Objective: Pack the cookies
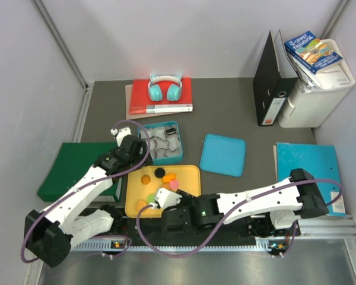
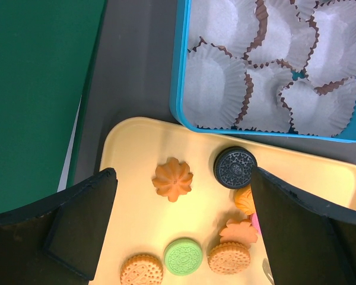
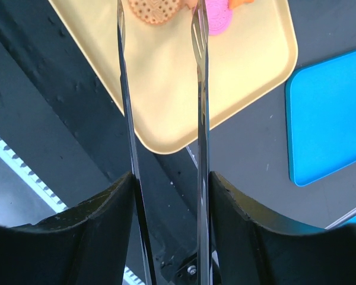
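**Top view.** A yellow tray (image 1: 190,173) sits near centre on the desk (image 1: 225,113), and most of the cookies (image 1: 146,179) lie loose on its left half. A blue tin (image 1: 180,142) lined with paper cups (image 1: 161,145) stands just past the tray's far edge. The lid (image 1: 223,154) lies apart, to the right. The left claw (image 1: 132,149) hangs by the tin's left side, and the right claw (image 1: 166,198) is over the tray's near edge.

**Left wrist view.** The left claw (image 2: 182,175) is spread wide above the tray with nothing in it.
- Below it lies the scalloped orange cookie (image 2: 172,179).
- The black cookie (image 2: 235,167) lies close to the tray's far edge.
- The green cookie (image 2: 183,256) lies nearer, between two tan ones.
- Every paper cup that shows is empty.

**Right wrist view.** The right claw (image 3: 171,178) is clamped on metal tongs (image 3: 200,119), whose blades are parted with nothing between them. The tips reach over the tray next to a tan cookie (image 3: 155,9) and a pink cookie (image 3: 216,21). Contact can't be judged, because the tips run off the frame.

**Progress.** Packing has begun, as a black cookie is in a cup in the tin. The rest of the cookies have yet to be moved to the tin, and the lid is likely the last step.
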Robot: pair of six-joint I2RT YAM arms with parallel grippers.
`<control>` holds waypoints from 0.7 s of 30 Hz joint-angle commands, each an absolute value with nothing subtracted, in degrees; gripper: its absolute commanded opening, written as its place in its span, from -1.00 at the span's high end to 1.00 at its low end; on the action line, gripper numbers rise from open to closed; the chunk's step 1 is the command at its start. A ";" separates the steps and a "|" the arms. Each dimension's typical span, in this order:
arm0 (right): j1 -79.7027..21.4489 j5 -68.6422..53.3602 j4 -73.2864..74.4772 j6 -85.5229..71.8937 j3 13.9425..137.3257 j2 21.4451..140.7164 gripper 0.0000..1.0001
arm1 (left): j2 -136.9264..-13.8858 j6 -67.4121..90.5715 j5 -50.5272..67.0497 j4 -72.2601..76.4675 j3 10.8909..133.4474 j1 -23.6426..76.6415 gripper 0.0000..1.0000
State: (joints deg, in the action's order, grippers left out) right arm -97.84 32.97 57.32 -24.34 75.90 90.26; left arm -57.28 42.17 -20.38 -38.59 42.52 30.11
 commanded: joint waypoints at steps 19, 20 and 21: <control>-98.53 32.34 53.26 -22.15 78.58 95.71 0.02 | -55.90 43.24 -20.30 -37.44 42.36 29.97 -0.97; -98.53 32.34 53.26 -22.24 78.57 95.80 0.04 | -55.99 43.24 -20.39 -37.35 42.28 29.88 -0.96; -98.53 32.43 53.52 -22.32 78.66 95.80 0.06 | -55.81 43.24 -20.22 -37.35 42.28 29.97 -0.96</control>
State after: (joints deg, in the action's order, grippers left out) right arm -97.84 31.42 54.15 -22.09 76.29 95.70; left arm -57.12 42.39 -20.40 -38.61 42.52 30.11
